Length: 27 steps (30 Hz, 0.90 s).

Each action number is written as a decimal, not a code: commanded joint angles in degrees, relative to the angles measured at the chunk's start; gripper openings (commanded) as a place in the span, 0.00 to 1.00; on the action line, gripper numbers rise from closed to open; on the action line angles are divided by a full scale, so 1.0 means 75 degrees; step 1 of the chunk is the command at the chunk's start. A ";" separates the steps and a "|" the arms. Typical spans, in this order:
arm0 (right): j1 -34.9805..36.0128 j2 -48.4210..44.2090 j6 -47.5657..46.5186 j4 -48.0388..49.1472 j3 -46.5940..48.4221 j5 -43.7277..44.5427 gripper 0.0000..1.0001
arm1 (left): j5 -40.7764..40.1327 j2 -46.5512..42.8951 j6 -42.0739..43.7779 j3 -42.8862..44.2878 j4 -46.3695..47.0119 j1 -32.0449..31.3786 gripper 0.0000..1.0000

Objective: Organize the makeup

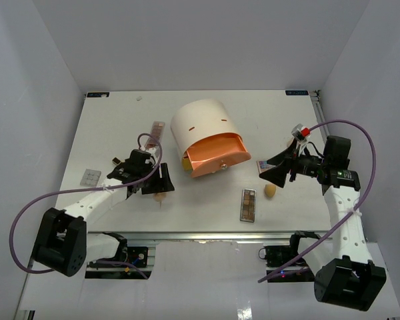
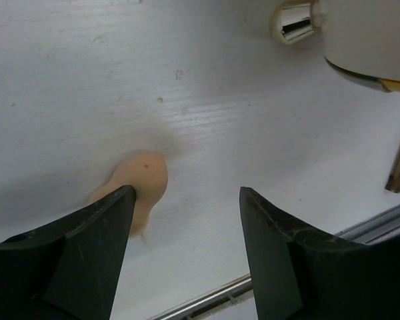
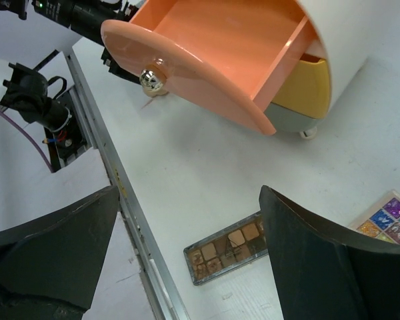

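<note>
The white worktop (image 1: pixel 120 120) is read here as a clock face from above, with twelve at its far edge. The cream organiser (image 1: pixel 199 120) stands just toward twelve of centre. Its orange drawer (image 1: pixel 217 155) is pulled out toward six with a silver knob (image 3: pixel 153 80) on its front. A yellow drawer (image 3: pixel 308 88) and a grey drawer (image 3: pixel 290 121) sit closed beneath it.

The left gripper (image 2: pixel 187 200) hangs low at eight o'clock of the organiser, its jaws spread apart. The right gripper (image 3: pixel 187 197) hovers at three to four o'clock of the organiser, its jaws spread wide and holding nothing.

A brown palette (image 1: pixel 248 205) lies flat at five o'clock of the organiser, near the front edge. A long pinkish palette (image 1: pixel 157 130) lies at nine o'clock, just beside the cylinder wall. A glitter palette (image 3: pixel 387 220) lies under the right gripper, and a small pale palette (image 1: pixel 90 177) sits well out toward the worktop's nine o'clock edge.

One beige sponge (image 2: pixel 143 180) rests on the worktop touching one finger (image 2: pixel 100 253) of the left gripper, partly hidden behind it and not pinched. A second sponge (image 1: pixel 271 190) lies between the brown palette and the right gripper, at one o'clock of that palette.
</note>
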 commanded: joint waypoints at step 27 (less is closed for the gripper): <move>-0.2995 -0.0655 -0.0575 0.1226 -0.1455 -0.2773 0.94 | -0.2505 -0.0700 -0.0165 0.1077 -0.1050 -0.0927 0.00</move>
